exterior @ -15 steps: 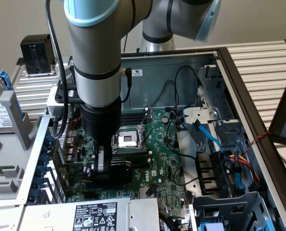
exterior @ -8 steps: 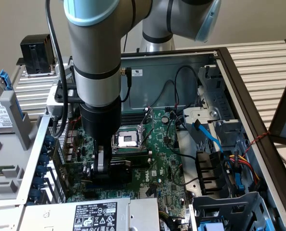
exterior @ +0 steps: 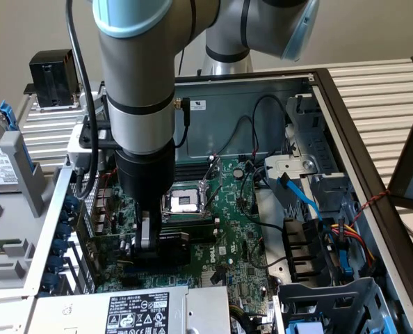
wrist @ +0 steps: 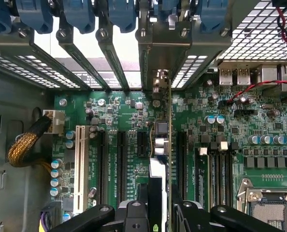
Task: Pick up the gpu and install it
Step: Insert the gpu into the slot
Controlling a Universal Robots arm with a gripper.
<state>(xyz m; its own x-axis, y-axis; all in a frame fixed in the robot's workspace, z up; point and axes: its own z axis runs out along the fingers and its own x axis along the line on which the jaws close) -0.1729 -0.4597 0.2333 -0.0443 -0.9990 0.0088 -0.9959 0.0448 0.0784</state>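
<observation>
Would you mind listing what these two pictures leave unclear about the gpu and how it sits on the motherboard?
- Exterior view: the arm hides most of the gpu, so its fit into the motherboard cannot be judged.
- Wrist view: the gpu is seen edge-on; its lower edge and the slot beneath are hidden by the card itself.
- Wrist view: the gripper is cut off by the picture's edge, so its contact with the card is unclear.

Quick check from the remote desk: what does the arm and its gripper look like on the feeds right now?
The arm is silver-grey tubing with pale blue joint caps and black bands. A black cable runs down beside it. The gripper has a black body with a grey metal finger; in the wrist view its linkages are black with silver pins.
</observation>
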